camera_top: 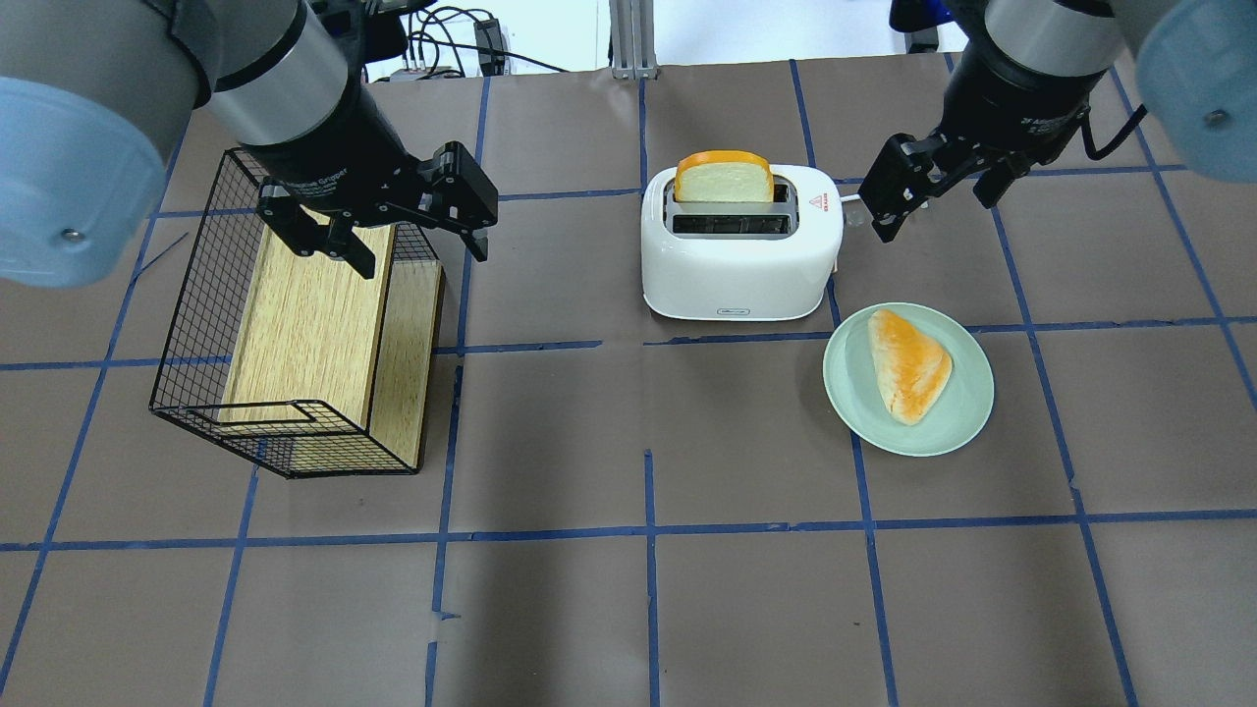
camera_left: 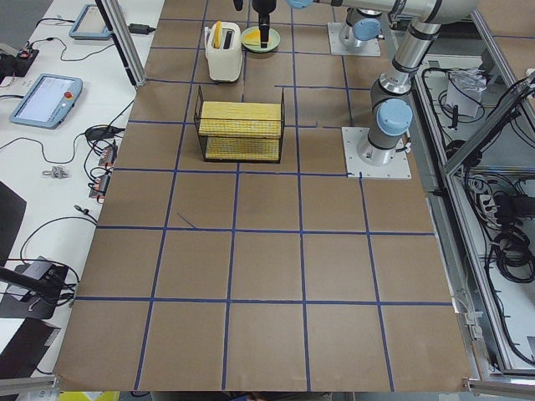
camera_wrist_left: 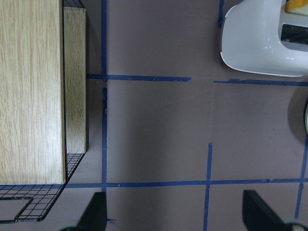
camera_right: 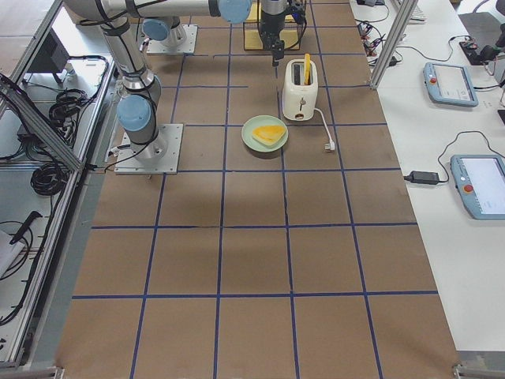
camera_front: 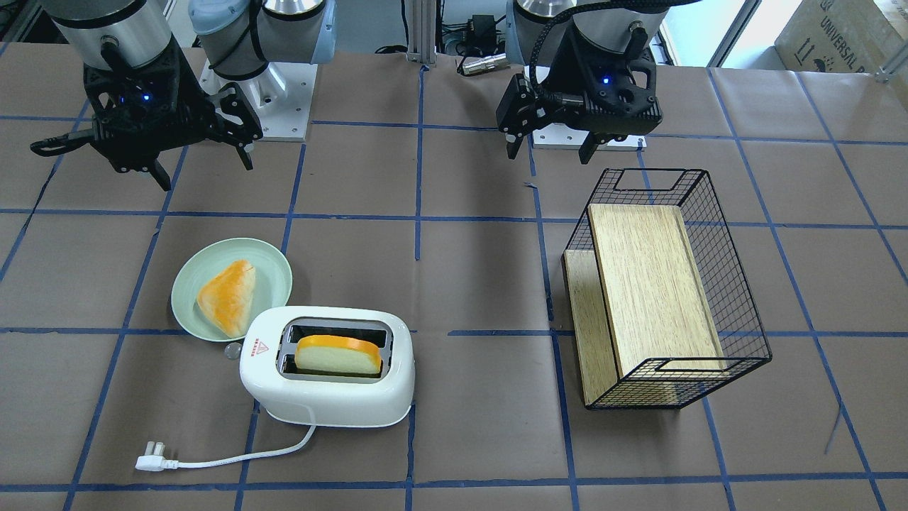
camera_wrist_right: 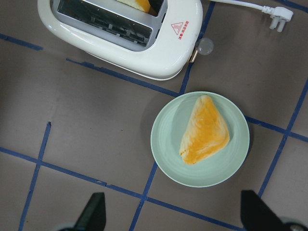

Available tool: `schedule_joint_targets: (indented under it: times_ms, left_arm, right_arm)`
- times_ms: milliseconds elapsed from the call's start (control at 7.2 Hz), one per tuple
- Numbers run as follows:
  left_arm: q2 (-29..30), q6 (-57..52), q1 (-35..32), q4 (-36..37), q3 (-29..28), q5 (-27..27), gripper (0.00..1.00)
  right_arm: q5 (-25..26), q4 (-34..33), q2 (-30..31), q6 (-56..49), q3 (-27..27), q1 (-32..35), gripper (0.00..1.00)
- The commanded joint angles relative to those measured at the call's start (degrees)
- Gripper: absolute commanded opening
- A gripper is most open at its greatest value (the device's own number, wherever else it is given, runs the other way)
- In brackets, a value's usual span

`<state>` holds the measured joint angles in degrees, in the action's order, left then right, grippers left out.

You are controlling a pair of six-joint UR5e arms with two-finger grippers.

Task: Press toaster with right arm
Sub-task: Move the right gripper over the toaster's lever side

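Nearest me on the right sat the green plate (camera_top: 864, 422) with a wedge of bread (camera_top: 908, 363) on it. My right tool (camera_top: 935, 211) hung well above the table (camera_top: 628, 609), over the plate and the toaster's right end, its long fingers spread wide, holding nothing and touching nothing. Just beyond the plate stood the toaster (camera_top: 741, 250), upright, with one slice (camera_top: 724, 179) standing high out of its far slot and the near slot empty. A small side knob (camera_wrist_right: 206, 46) jutted from its right end, beside the red triangle sticker. The cord ran off the far side to a loose plug (camera_front: 152, 461). Well to the left, my left tool (camera_top: 422, 257) hovered, also wide and empty, over bare table beside the wire basket (camera_top: 187, 324). I judged the press not yet begun: this was the approach. Next I would need to set one fingertip directly over that knob, which I took to be the lever, then push straight down without tipping the toaster or clipping the plate.
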<state>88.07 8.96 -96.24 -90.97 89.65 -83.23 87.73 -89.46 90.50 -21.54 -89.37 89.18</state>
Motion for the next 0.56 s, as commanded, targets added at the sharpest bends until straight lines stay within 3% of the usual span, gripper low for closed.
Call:
schedule_joint_targets:
  times_ms: [0, 139, 278, 417]
  left_arm:
    - [0.0, 0.0, 0.0, 0.0, 0.0, 0.0, 1.0]
    - [0.0, 0.0, 0.0, 0.0, 0.0, 0.0, 1.0]
    - [0.0, 0.0, 0.0, 0.0, 0.0, 0.0, 1.0]
    - [0.0, 0.0, 0.0, 0.0, 0.0, 0.0, 1.0]
  right_arm:
    - [0.7, -4.3, -3.6, -20.1, 0.3, -1.2, 0.89]
    - [2.0, -5.5, -4.6, -32.9, 0.3, -2.1, 0.43]
    - [4.5, -10.8, -6.0, -46.4, -0.2, -2.6, 0.21]
    - [4.9, -16.8, -9.9, -57.7, -0.2, -2.7, 0.2]
